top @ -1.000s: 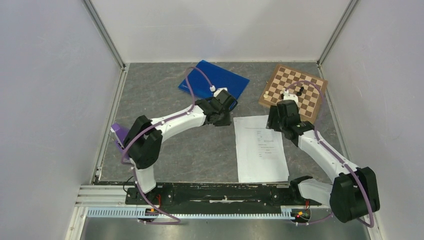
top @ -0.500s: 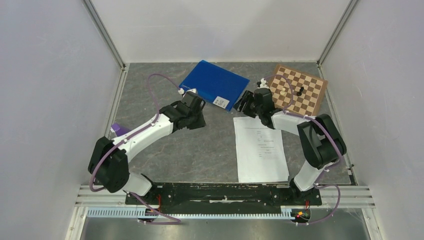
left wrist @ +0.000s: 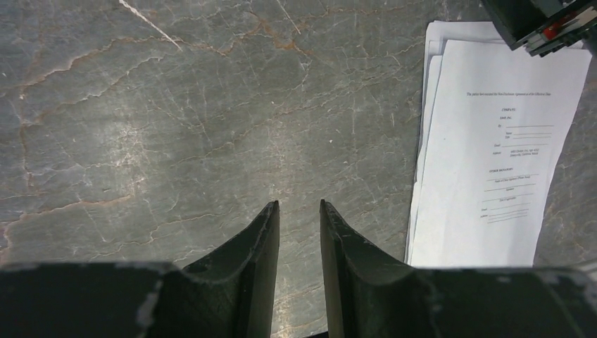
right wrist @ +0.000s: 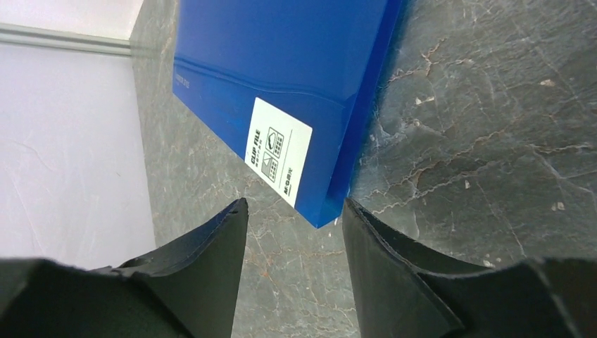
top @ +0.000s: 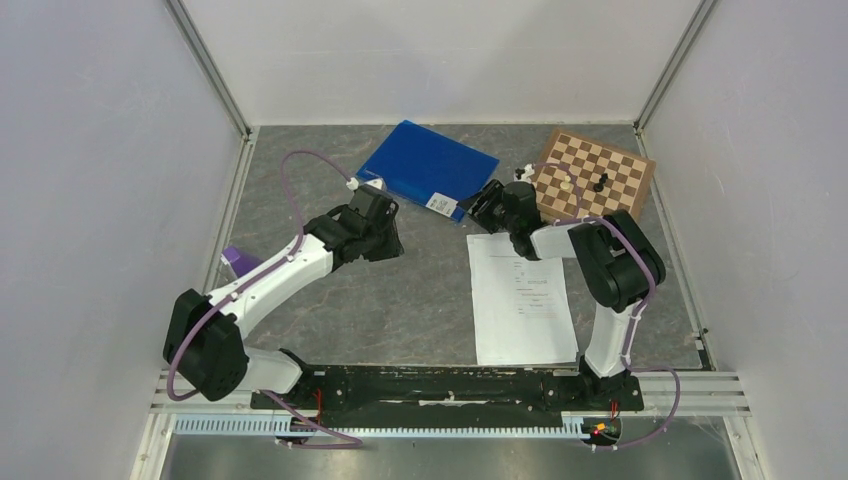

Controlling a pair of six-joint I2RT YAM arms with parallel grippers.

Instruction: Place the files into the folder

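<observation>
Veining, pale and rust-coloured, runs across the dark grey, stone-look worktop. The folder lies flat near the middle of the far edge, turned askew. It is a thin rectangle of glossy blue plastic with a crisp, slightly translucent edge. A white rectangular label printed in black sits at its near corner.

The files lie right of centre and reach toward the near edge, their far left corner just short of the folder. They are a few thin white sheets, slightly fanned so the lower edges show along one side. The top sheet carries short lines of black text.

A brown and cream chessboard sits in the far right corner with a few small chess pieces on it. A small purple object rests at the left edge.

The left hand hangs over bare worktop left of centre. Its two dark, tapered fingers are parted by only a narrow slit, with nothing between them.

The right hand is low beside the folder's labelled corner with its matte black fingers spread wide. That corner shows in the gap between them. I cannot tell whether either finger touches the plastic.
</observation>
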